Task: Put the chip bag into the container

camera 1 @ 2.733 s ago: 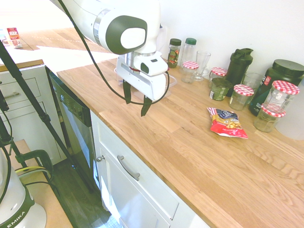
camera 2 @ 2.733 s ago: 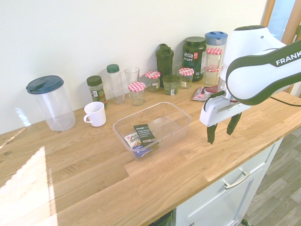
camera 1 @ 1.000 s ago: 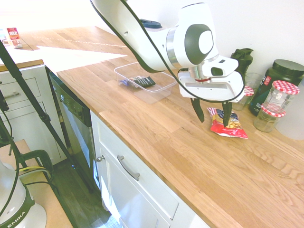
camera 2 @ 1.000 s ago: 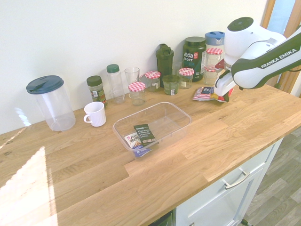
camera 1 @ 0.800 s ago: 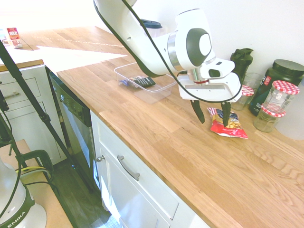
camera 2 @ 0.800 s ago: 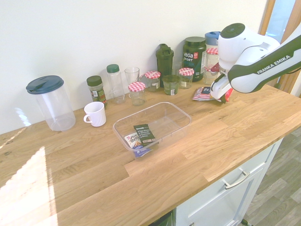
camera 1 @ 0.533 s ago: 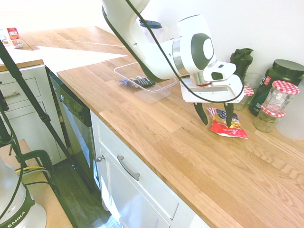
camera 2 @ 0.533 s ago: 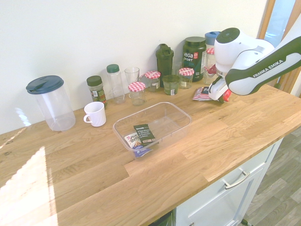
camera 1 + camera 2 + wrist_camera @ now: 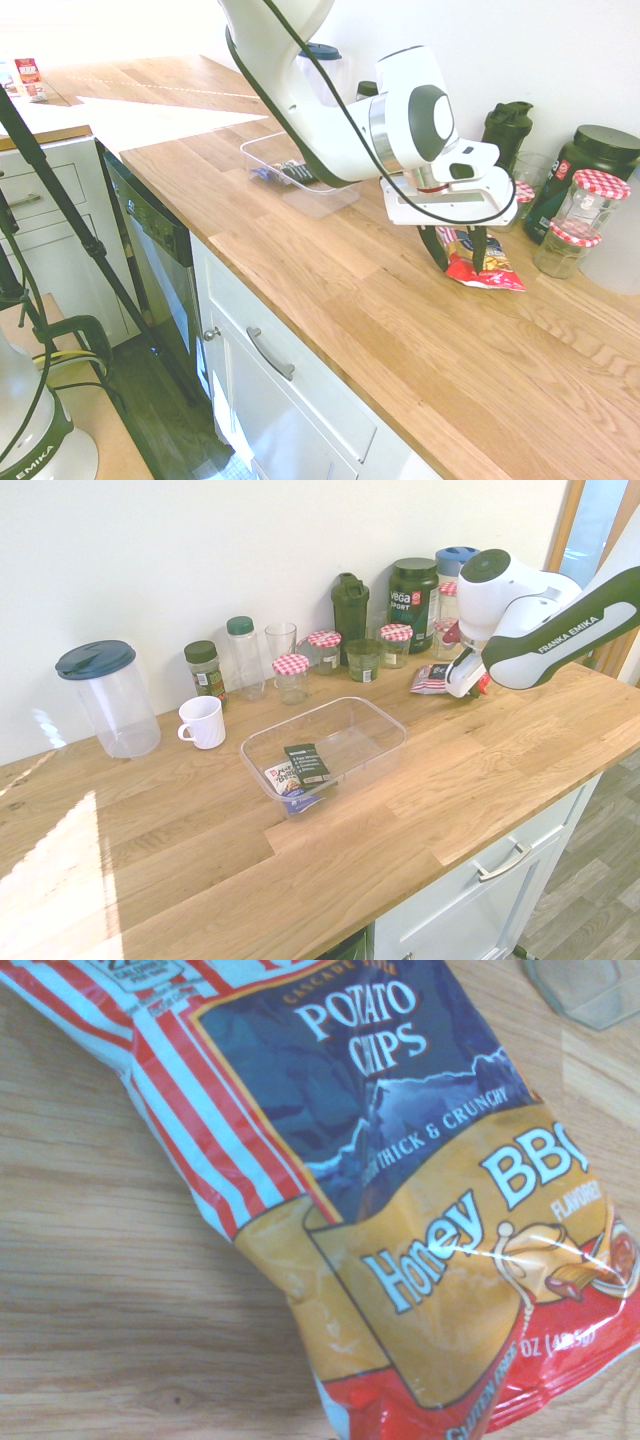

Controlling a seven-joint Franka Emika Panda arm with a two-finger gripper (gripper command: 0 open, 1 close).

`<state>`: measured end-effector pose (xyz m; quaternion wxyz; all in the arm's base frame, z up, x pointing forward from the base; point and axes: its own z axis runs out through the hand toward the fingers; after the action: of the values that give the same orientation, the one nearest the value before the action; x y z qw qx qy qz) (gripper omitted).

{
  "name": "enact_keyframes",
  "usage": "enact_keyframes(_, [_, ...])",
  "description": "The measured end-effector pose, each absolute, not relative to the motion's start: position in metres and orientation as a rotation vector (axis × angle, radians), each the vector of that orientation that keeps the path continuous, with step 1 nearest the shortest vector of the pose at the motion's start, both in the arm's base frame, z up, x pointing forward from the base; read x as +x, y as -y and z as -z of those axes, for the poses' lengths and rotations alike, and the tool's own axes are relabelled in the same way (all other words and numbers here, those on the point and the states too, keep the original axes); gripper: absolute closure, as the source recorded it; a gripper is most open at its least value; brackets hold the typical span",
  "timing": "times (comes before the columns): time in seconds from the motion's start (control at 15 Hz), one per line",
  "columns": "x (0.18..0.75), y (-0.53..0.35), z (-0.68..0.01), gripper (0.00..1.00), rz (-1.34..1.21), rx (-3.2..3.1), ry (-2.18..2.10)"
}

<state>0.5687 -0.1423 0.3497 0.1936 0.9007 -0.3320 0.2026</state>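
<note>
The chip bag (image 9: 487,266) lies flat on the wooden counter, red with a dark blue band. It fills the wrist view (image 9: 420,1220), printed "Potato Chips, Honey BBQ". My gripper (image 9: 458,256) is open and low over the bag, one finger on each side of its near end. From the other side, the gripper (image 9: 464,686) covers most of the bag, and only a striped end (image 9: 430,679) shows. The container (image 9: 388,727), a clear shallow tub, stands apart on the counter (image 9: 335,192) with two small wrappers (image 9: 303,764) inside.
Glass jars with red-checked lids (image 9: 590,196) stand just behind the bag, beside a dark shaker bottle (image 9: 505,135) and a big dark green tub (image 9: 413,595). A white mug (image 9: 205,722) and a clear pitcher (image 9: 108,698) stand further along the wall.
The gripper travelled from the tub's side across the counter to the chip bag. Its fingers have begun to close. The bag has not moved.
</note>
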Motion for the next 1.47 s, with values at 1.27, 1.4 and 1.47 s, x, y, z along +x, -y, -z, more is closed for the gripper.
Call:
enact_keyframes(1.27, [0.570, 0.127, -0.381, 1.00, -0.701, 2.566, 0.882])
enact_keyframes(1.4, [0.562, 0.108, -0.409, 1.00, -0.762, 2.572, 0.889])
enact_keyframes(1.47, [0.559, 0.099, -0.422, 1.00, -0.784, 2.572, 0.904])
